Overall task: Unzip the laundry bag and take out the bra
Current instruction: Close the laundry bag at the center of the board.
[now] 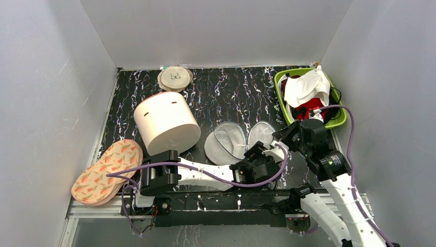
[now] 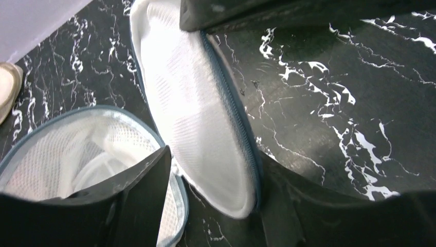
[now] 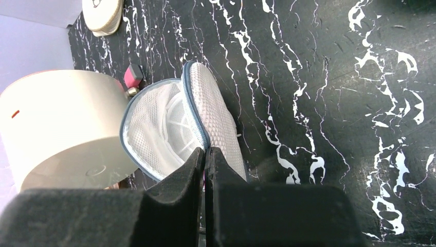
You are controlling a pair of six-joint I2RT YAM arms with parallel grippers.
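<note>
Surface: the bench (image 1: pixel 221 98) is black with white marble veining and lies flat. Plain grey-white walls close it in at the back (image 1: pixel 216 31), on the left (image 1: pixel 51 103) and on the right (image 1: pixel 391 77).

The laundry bag (image 1: pixel 226 141) lies unzipped near the middle of the bench, its two mesh halves spread apart. Both wrist views show only mesh inside.

My left end effector (image 2: pixel 213 164) is spread, one finger on each side of the upturned half. A gap shows on the left side, so there is no grip.

My right end effector (image 3: pixel 205 154) is pressed together, its tips at the blue-grey rim where the two halves meet. I cannot tell whether it pinches anything.

A bright red piece, apparently the bra (image 1: pixel 308 109), lies in the green basket (image 1: pixel 339 121) at the far right, partly under a white cloth (image 1: pixel 307 86).

Other items:
- A cream cylinder (image 1: pixel 167 123) lies tilted just left of the bag.
- A beige disc (image 1: pixel 175 78) rests at the back wall.
- Orange patterned cups (image 1: pixel 107 171) lie at the near left edge.
</note>
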